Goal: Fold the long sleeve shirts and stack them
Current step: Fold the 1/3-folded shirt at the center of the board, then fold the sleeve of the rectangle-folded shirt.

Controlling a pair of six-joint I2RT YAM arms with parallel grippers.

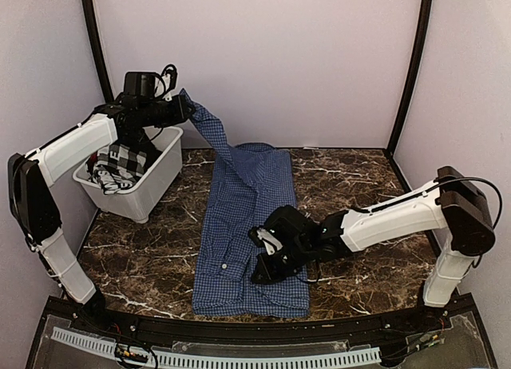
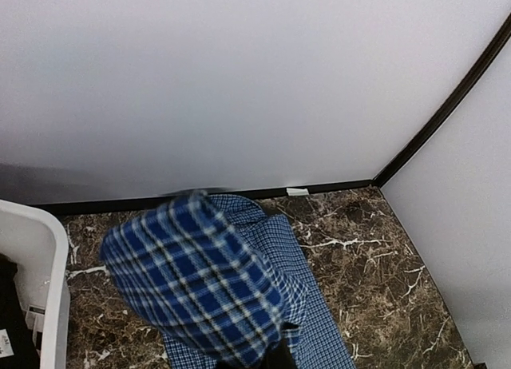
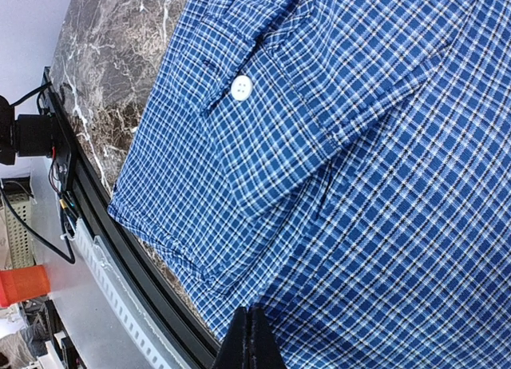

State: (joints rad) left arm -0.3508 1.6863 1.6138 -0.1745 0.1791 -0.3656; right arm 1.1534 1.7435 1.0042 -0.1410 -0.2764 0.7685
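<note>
A blue fine-check long sleeve shirt (image 1: 247, 225) lies lengthwise on the marble table, collar end toward the far wall. My left gripper (image 1: 185, 109) is shut on its sleeve (image 1: 209, 133) and holds it raised above the bin's far corner. In the left wrist view the sleeve (image 2: 200, 281) drapes over the fingers, with only a dark finger part (image 2: 279, 358) showing. My right gripper (image 1: 262, 271) is shut, and its fingertips (image 3: 254, 325) rest on the shirt's near half (image 3: 359, 145), close to a cuff with a white button (image 3: 241, 87).
A white plastic bin (image 1: 152, 197) stands at the left and holds a black-and-white checked shirt (image 1: 120, 163); its rim shows in the left wrist view (image 2: 52, 257). The table's black front rail (image 3: 136, 249) runs just past the shirt's hem. Bare marble (image 1: 359, 177) lies to the right.
</note>
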